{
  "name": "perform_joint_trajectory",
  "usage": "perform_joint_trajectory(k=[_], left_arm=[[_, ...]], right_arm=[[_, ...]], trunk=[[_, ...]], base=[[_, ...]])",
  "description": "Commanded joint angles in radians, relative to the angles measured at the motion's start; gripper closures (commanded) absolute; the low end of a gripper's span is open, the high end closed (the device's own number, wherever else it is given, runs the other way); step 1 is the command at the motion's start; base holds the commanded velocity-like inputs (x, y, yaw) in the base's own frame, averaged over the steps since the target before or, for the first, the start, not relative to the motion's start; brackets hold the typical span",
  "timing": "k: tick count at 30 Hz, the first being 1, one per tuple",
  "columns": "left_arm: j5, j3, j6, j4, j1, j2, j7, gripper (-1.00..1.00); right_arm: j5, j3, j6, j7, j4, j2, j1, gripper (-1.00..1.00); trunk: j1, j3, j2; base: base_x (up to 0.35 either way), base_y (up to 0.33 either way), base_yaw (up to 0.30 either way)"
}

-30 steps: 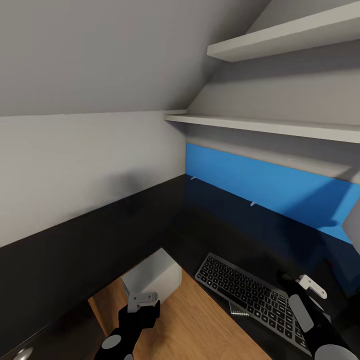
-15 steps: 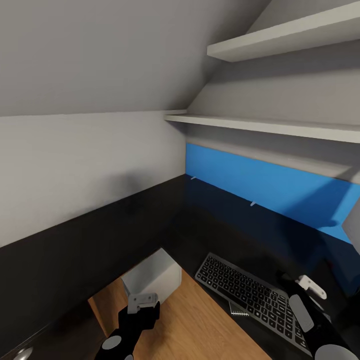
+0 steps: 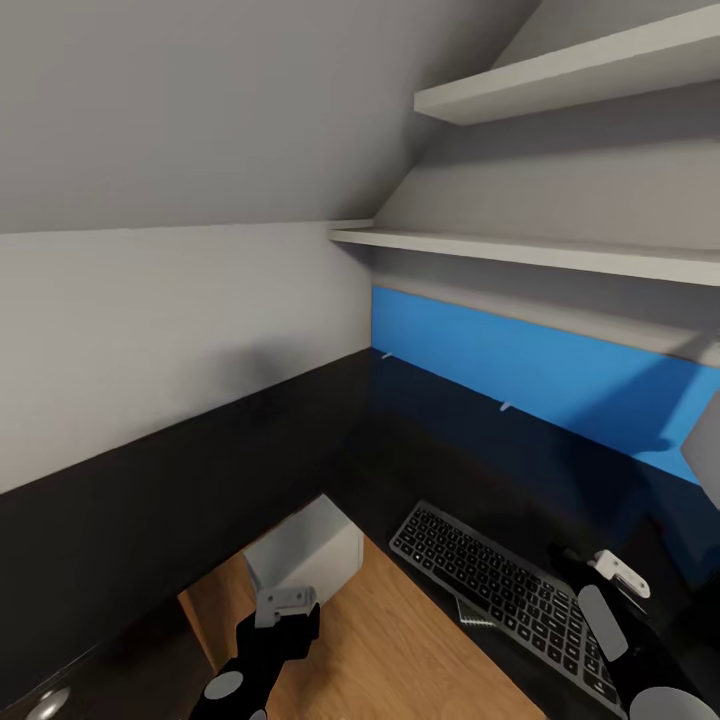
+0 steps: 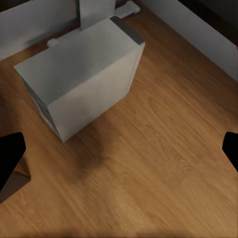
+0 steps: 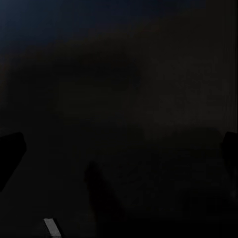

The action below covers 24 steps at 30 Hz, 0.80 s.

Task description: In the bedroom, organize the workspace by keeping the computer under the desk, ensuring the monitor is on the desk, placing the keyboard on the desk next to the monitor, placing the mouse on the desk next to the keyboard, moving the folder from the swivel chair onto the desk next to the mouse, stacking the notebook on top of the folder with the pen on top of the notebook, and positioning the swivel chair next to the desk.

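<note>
The black desk (image 3: 420, 455) with its blue back panel runs round the corner of the grey bedroom. The keyboard (image 3: 495, 585) lies on it near the front edge. A thin grey ribbed corner (image 3: 473, 612) pokes out from under the keyboard's near side. My right gripper (image 3: 570, 556) hovers over the desk just beyond the keyboard's right part, and its wrist view has the dark desktop (image 5: 119, 99) between widely parted fingertips (image 5: 10, 151). The grey-white computer (image 3: 310, 550) stands on the wooden floor in the desk's recess. My left gripper (image 3: 288, 622) hangs open above the floor beside the computer (image 4: 84, 74).
Two white shelves (image 3: 560, 255) hang above the desk under the sloped ceiling. A light grey object (image 3: 706, 445) is cut off at the right edge. A silver knob (image 3: 45, 703) shows at the lower left. Bare plank floor (image 4: 163, 163) lies by the tower.
The keyboard has shifted slightly away and to the left in the picture. My right gripper has edged a little left. The left arm has held still.
</note>
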Motion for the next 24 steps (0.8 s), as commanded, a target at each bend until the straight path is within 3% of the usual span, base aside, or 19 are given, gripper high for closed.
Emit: perform_joint_trajectory(k=[1,24], left_arm=[[0.01,-0.001,0.002,-0.001,-0.001,0.0,0.01,-1.0],[0.009,-0.004,0.002,0.019,-0.001,-0.001,0.011,-1.0]], right_arm=[[-0.007,-0.001,0.005,-0.007,0.022,-0.001,0.0,-1.0],[-0.001,0.004,0.001,-0.012,0.022,0.0,0.0,-1.0]], trunk=[[0.0,-0.001,-0.001],[0.0,-0.001,-0.001]], base=[[-0.044,0.0,0.0],[-0.068,0.02,0.0]])
